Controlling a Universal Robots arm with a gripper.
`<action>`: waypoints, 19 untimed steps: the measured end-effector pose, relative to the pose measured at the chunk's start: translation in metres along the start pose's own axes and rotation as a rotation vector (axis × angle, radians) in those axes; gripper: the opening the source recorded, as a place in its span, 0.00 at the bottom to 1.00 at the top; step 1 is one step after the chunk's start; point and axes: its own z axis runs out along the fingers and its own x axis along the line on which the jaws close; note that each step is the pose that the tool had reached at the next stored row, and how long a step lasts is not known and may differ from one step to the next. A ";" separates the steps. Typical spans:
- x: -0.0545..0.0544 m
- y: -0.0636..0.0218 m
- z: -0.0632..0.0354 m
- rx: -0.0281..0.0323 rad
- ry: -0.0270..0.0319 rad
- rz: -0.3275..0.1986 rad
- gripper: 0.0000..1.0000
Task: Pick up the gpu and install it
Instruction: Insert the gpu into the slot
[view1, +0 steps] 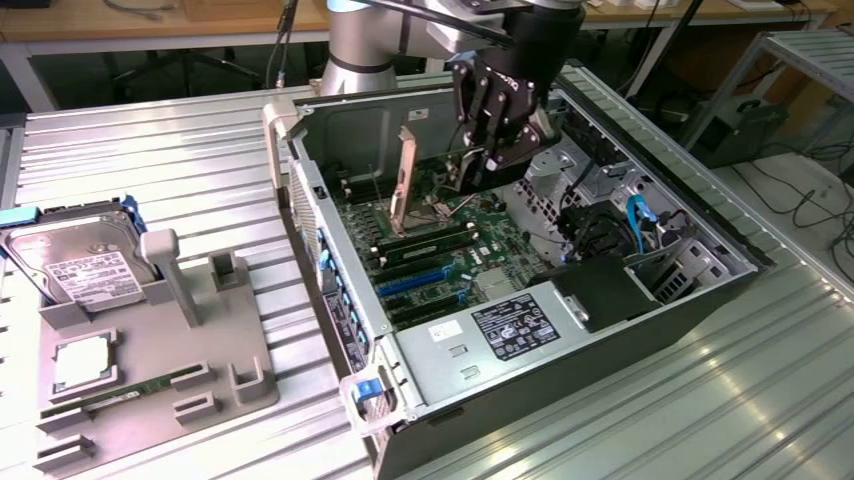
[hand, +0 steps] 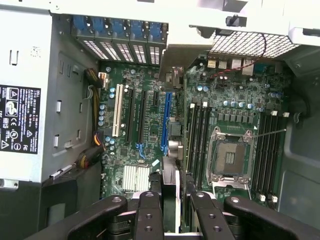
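My gripper hangs inside the open computer case, above the motherboard. It is shut on the gpu, a black card held on edge, with its metal end bracket pointing down toward the case's rear wall. In the wrist view the gpu shows edge-on between the two black fingers of the gripper. The card runs in line with the blue expansion slot and sits above the board, apart from it. Its bracket is well short of the rear slot openings.
A grey power supply with a label fills the case's near end. The bare CPU socket and memory slots lie beside the card. On the exterior view's left, a grey holder carries a hard drive, a CPU and a memory stick.
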 end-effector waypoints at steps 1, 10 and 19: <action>0.000 0.0000 0.0004 0.0000 0.0001 0.000 0.27; 0.000 -0.0002 0.0044 -0.0001 0.0000 0.000 0.27; 0.000 -0.0008 0.0222 -0.0009 -0.0001 0.000 0.27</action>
